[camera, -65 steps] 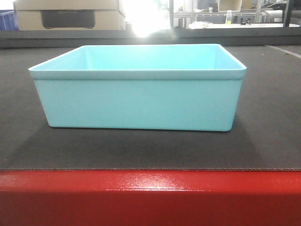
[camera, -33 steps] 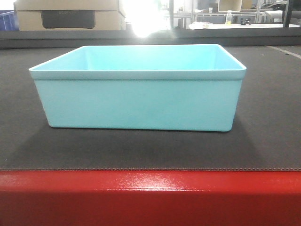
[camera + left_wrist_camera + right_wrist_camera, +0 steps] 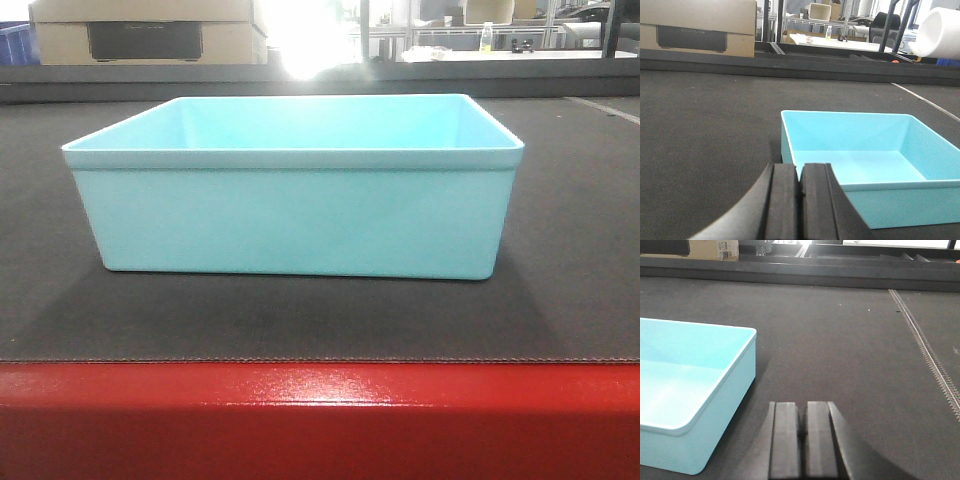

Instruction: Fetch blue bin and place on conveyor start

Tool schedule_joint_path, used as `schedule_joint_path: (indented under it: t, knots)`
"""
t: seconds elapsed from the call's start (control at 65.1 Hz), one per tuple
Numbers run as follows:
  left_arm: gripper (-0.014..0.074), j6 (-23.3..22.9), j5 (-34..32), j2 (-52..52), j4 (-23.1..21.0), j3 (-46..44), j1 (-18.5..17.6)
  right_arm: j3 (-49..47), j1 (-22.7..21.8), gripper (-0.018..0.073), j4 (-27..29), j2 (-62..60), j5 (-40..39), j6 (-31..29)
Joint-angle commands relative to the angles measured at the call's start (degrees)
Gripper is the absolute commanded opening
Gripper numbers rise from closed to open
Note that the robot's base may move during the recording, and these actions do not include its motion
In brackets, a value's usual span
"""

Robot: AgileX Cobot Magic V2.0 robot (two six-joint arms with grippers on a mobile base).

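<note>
The blue bin, a pale aqua tub, stands upright and empty on the dark belt of the conveyor start, just behind the glossy red frame. In the left wrist view my left gripper is shut and empty. Its fingers cover the near left corner of the blue bin. In the right wrist view my right gripper is shut and empty over the bare belt. It is a short way right of the blue bin and apart from it. Neither gripper shows in the front view.
A dark raised rail runs along the belt's far edge. Behind it stand a cardboard box and shelving. A white roll lies at the far right. A stitched seam crosses the belt to the right.
</note>
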Motion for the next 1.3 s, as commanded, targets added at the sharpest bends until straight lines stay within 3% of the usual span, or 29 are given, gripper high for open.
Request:
schedule_joint_path:
  t: [0.0, 0.261, 0.384, 0.522, 0.645, 0.737, 0.86, 0.906, 1.29]
  knots:
    - [-0.0111, -0.26, -1.44, -0.28, -0.02, 0.16, -0.13, 0.16, -0.34, -0.0162, -0.49, -0.21, -1.51, -0.53]
    - [-0.0111, 0.24, -1.97, -0.51, 0.22, 0.16, 0.94, 0.16, -0.34, -0.0162, -0.49, -0.21, -1.51, -0.53]
    - [-0.0111, 4.97, -0.84, -2.47, -0.24, 0.4, 5.56, 0.16, -0.34, -0.0162, -0.49, -0.21, -1.51, -0.53]
    - [-0.0111, 4.97, -1.47, -5.79, -0.24, 3.53, 10.84, 0.16, -0.34, -0.0162, -0.49, -0.21, -1.51, -0.53]
    - [-0.0111, 4.97, -4.44, -9.92, -0.24, 9.52, 14.48, 0.16, -0.34, -0.0162, -0.49, -0.21, -1.51, -0.53]
    - [-0.0111, 4.97, -10.79, -13.0, -0.24, 15.56, 16.19, 0.16, -0.34, -0.0162, -0.49, -0.21, -1.51, -0.53]
    - [-0.0111, 4.97, -20.89, -14.61, -0.24, 21.5, 17.01, 0.16, -0.34, -0.0162, -0.49, -0.21, -1.51, -0.53]
    - [-0.0111, 4.97, -17.85, -14.61, -0.24, 21.5, 17.01, 0.16, -0.34, -0.0162, -0.49, -0.21, -1.51, -0.53]
    - [-0.0111, 4.97, -19.24, -14.61, -0.24, 21.5, 17.01, 0.16, -0.34, -0.0162, -0.49, -0.21, -1.73, -0.53]
